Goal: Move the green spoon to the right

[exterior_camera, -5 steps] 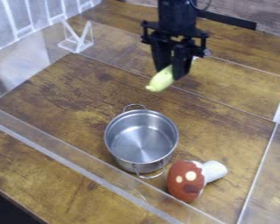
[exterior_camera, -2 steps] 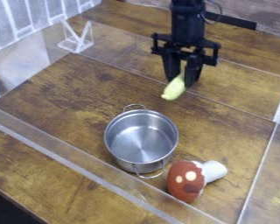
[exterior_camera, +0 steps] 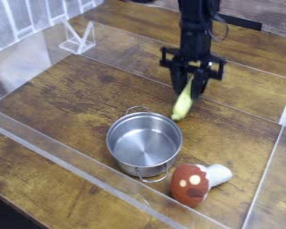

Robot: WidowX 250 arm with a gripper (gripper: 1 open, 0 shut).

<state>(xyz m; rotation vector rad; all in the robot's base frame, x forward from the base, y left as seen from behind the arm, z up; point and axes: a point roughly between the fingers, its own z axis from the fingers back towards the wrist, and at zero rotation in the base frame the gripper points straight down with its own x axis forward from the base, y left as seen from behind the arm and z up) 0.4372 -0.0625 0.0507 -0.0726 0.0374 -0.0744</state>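
Note:
The green spoon [exterior_camera: 182,101] is a slim yellow-green piece hanging nearly upright from my gripper [exterior_camera: 189,83], which is shut on its upper end. Its lower tip is just above or touching the wooden table; I cannot tell which. The black gripper points straight down, behind and to the right of the steel pot [exterior_camera: 145,143].
A red-and-white mushroom toy [exterior_camera: 193,182] lies at the pot's right front. Clear acrylic walls [exterior_camera: 62,170] fence the wooden table [exterior_camera: 62,103] on the front, left and right. A clear stand [exterior_camera: 76,38] sits at the back left.
My gripper has moved right and down with the spoon still in it. The spoon's tip now hangs close to the table, to the right of where it was.

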